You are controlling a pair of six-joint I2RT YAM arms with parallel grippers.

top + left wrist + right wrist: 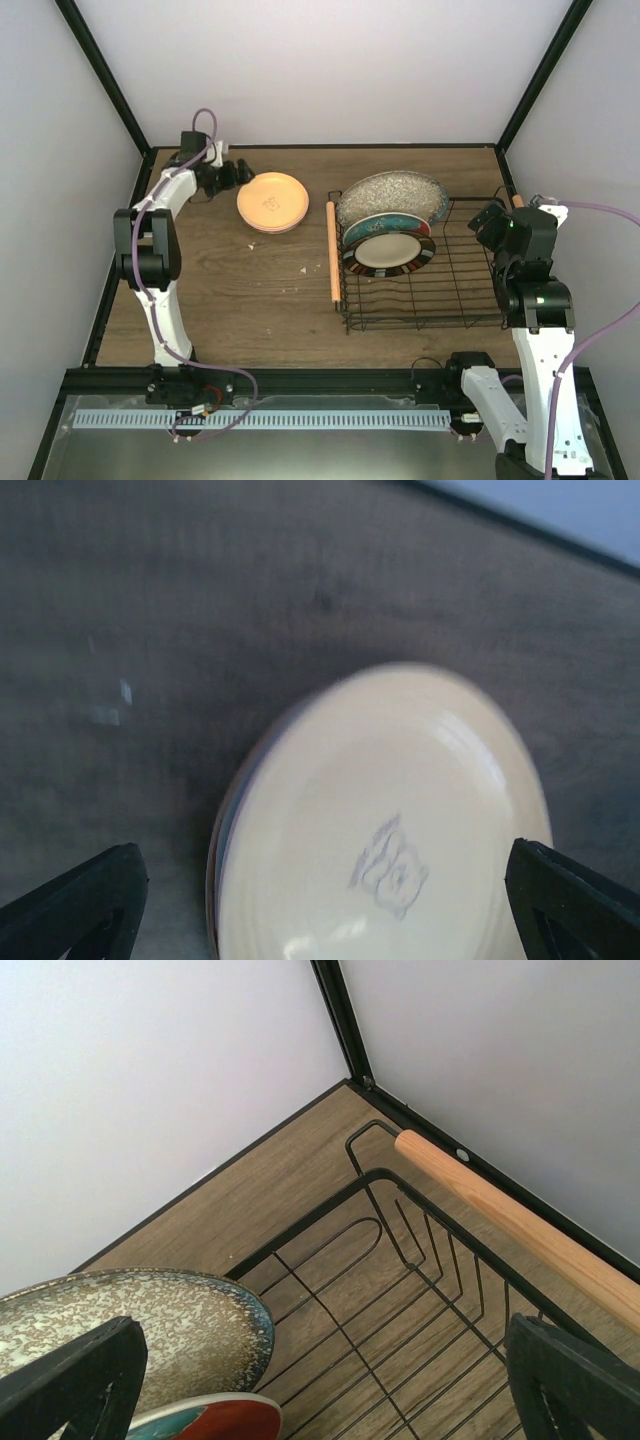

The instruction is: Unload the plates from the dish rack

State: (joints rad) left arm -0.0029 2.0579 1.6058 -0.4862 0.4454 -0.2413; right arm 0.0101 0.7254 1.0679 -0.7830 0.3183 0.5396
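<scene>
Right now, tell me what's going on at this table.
Two robot arms are loading plates into a dish rack. The left gripper is open beside the orange-yellow plate, which lies on the table left of the rack on top of a small stack. Three plates stand in the rack: the grey speckled plate, the red and teal plate and the cream plate. The right gripper is open and holding nothing near the rack's far right corner.

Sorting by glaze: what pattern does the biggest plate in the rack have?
The biggest plate is grey with pale speckles, clearest in the right wrist view.
</scene>
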